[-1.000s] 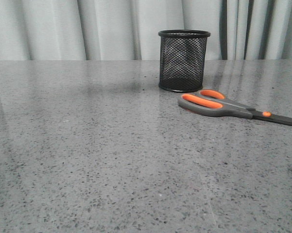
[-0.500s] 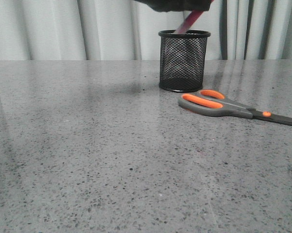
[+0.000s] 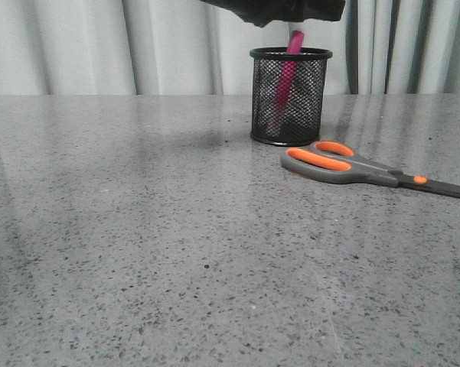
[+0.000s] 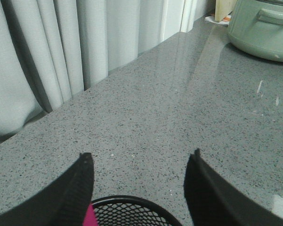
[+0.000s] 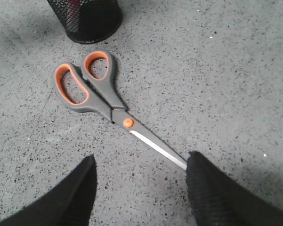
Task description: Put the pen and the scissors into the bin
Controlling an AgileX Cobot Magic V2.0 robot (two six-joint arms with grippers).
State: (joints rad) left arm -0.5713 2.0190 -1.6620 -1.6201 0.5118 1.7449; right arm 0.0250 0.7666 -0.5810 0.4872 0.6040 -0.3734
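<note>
From the front, the bin (image 3: 290,95) stands upright toward the back of the grey speckled table (image 3: 153,252), with pale curtains (image 3: 99,46) hanging behind it. The pen (image 3: 285,84) is inside the bin, leaning a little, its pink body showing through the mesh and its top poking just above the rim. Directly over the bin hangs the dark underside of the left gripper (image 3: 279,9); from here I cannot tell how its fingers are set. The scissors (image 3: 367,170) lie flat on the table just in front of the bin and to its right, orange-lined loops nearest the bin, blades pointing away to the right. In the left wrist view, the left gripper (image 4: 139,188) has its two black fingers spread wide apart with nothing between them, and the bin's rim (image 4: 132,207) sits right below the gap; a sliver of pink pen (image 4: 90,217) shows at the rim beside one finger. Well beyond the bin, a pale green pot (image 4: 263,28) stands on the table. In the right wrist view, the right gripper (image 5: 140,188) is also spread wide and holds nothing, hovering over the blade end of the scissors (image 5: 103,101), whose loops lie close to the base of the bin (image 5: 87,19) without touching it.
</note>
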